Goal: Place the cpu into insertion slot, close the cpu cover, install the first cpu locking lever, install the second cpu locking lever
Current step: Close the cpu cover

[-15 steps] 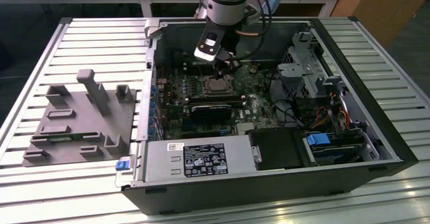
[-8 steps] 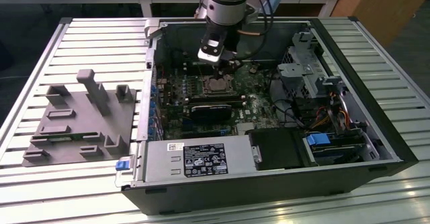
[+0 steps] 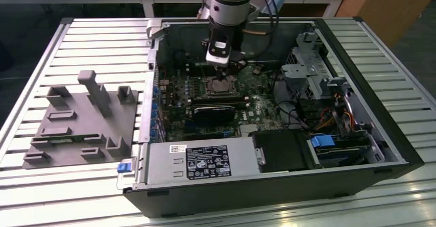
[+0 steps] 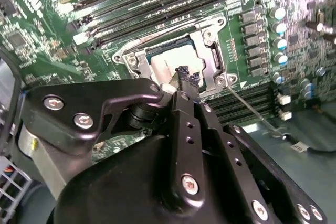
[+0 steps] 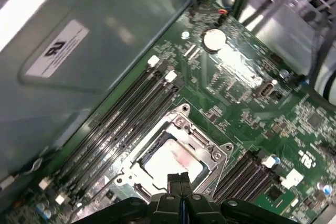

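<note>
Gripper [image 5: 178, 181] fingers were pressed together with nothing between them, and they hung just above the cpu [image 5: 170, 162]. The cpu's pale face lay in the insertion slot [image 3: 219, 85] on the green motherboard [image 5: 247, 87], beside the long black memory slots [image 5: 126, 119]. The cpu cover [image 5: 202, 142] lay flat, framing the cpu. In the second wrist view a thin metal lever [image 4: 252, 111] ran out from the socket's corner across the board.
</note>
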`<action>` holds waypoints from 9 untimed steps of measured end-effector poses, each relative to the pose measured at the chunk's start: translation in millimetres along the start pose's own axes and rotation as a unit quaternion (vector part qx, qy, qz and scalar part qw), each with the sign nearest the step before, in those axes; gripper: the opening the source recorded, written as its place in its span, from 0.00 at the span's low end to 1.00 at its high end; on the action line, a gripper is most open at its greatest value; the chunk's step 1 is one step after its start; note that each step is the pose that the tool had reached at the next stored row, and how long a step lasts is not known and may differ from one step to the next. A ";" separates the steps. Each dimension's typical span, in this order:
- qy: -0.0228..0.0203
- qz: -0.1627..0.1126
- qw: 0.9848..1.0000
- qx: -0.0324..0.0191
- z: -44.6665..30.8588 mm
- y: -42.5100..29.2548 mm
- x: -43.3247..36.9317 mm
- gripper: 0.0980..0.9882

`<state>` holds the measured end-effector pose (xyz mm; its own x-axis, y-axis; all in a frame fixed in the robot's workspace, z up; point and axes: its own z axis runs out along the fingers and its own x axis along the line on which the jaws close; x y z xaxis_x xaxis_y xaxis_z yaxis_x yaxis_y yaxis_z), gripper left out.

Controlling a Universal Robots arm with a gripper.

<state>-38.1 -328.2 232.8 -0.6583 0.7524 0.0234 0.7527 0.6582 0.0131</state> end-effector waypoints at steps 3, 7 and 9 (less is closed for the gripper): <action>0.000 -0.028 1.000 0.001 0.2 0.0 0.0 0.00; 0.001 -0.064 0.998 0.002 0.5 0.0 0.0 0.00; 0.001 -0.082 0.997 0.002 0.6 0.0 0.0 0.00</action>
<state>-38.1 -328.2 232.2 -0.7720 0.6352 0.0233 0.6355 0.7720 0.0130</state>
